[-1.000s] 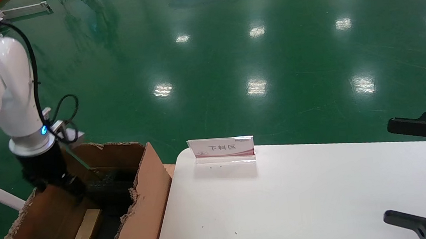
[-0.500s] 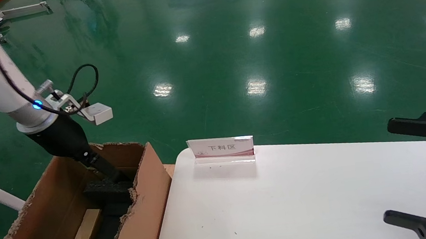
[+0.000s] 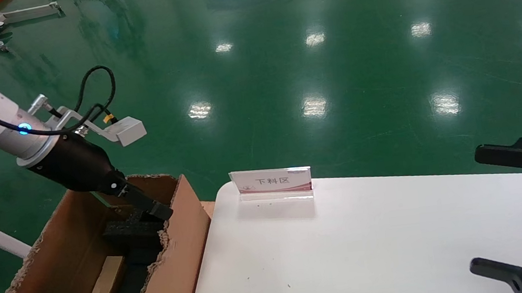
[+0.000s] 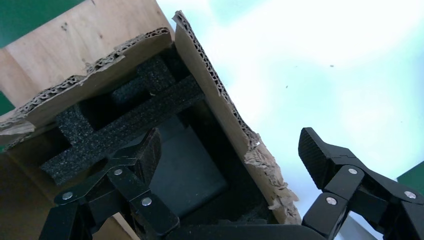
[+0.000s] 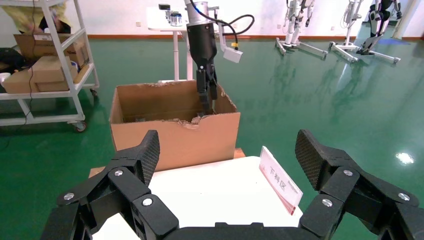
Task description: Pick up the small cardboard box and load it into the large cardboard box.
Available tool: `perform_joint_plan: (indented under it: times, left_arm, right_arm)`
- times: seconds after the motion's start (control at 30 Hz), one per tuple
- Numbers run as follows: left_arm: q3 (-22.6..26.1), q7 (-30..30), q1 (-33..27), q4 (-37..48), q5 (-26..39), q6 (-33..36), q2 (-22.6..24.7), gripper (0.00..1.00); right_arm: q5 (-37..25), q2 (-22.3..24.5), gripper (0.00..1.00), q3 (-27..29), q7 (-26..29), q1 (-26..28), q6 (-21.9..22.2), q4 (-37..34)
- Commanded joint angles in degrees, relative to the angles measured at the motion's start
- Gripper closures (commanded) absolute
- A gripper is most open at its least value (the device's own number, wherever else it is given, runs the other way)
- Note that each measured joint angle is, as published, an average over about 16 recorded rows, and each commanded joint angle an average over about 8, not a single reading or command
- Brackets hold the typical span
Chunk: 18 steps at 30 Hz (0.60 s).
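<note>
The large cardboard box (image 3: 180, 250) with torn top edges stands at the left of the white table (image 3: 370, 241). Black foam blocks (image 3: 130, 231) sit inside it. A flat tan carton, the small cardboard box (image 3: 102, 291), lies low inside against the left wall. My left gripper (image 3: 152, 212) is open and empty, just above the foam near the box's right wall. The left wrist view shows its jaws (image 4: 230, 145) wide apart over the torn wall (image 4: 210, 85) and foam (image 4: 115, 130). My right gripper (image 3: 475, 209) is open and empty at the table's right edge.
A clear sign stand (image 3: 271, 181) with red print stands at the table's far left corner; it also shows in the right wrist view (image 5: 280, 180). A shelf cart (image 5: 45, 70) with cartons stands to the left of the large box (image 5: 175, 135). Green floor lies all around.
My left arm has moved sideways in the large box and tilted; the gripper rose slightly and opened just above the foam. The tan carton stayed inside. The right arm has not moved.
</note>
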Motion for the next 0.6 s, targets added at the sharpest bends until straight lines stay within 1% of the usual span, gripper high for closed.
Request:
perform_joint_plan:
  times: [0.03,0.23,0.6]
  left_arm:
    - [-0.19,-0.12,0.24,-0.03,0.32,-0.08,0.29,0.00]
    - [-3.34,0.62,2.46,-1.62,0.26,-0.23,0.37,0.00]
    - [-11.27,3.16,7.62,-5.86,-0.98,-0.38,-0.36,0.00]
  right_arm:
    - [0.00,0.00,0.00,0.00,0.00,0.00,0.00,0.00]
    - [0.00,0.00,0.00,0.00,0.00,0.00,0.00,0.00]
    - [0.00,0.00,0.00,0.00,0.00,0.00,0.00,0.00]
